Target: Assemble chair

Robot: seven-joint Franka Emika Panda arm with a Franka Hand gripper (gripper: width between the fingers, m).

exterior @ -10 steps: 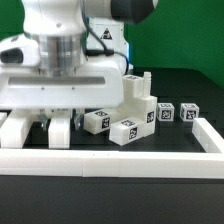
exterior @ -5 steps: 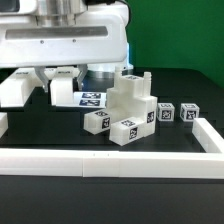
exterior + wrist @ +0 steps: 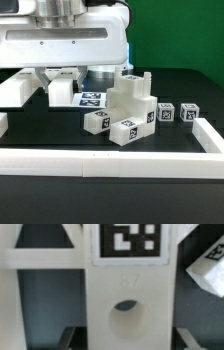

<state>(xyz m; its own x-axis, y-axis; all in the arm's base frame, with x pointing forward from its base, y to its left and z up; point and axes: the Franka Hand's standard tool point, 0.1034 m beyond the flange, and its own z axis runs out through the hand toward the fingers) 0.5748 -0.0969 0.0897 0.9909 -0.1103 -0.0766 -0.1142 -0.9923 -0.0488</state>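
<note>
My gripper hangs at the exterior view's upper left, raised above the table. In the wrist view my gripper is shut on a white chair frame part, a post with a hole and a square tag that fills the space between the dark fingers. In the exterior view, white blocky ends of this part show under the hand. A pile of tagged white chair parts stands to its right, with two smaller pieces in front.
Two small tagged blocks lie at the exterior view's right. The white border rail runs along the front and up the right side. A flat sheet of printed tags lies under the hand.
From one second ago, my gripper rose well above the table, and the white part rose with it. Nothing has moved in the last half second.
</note>
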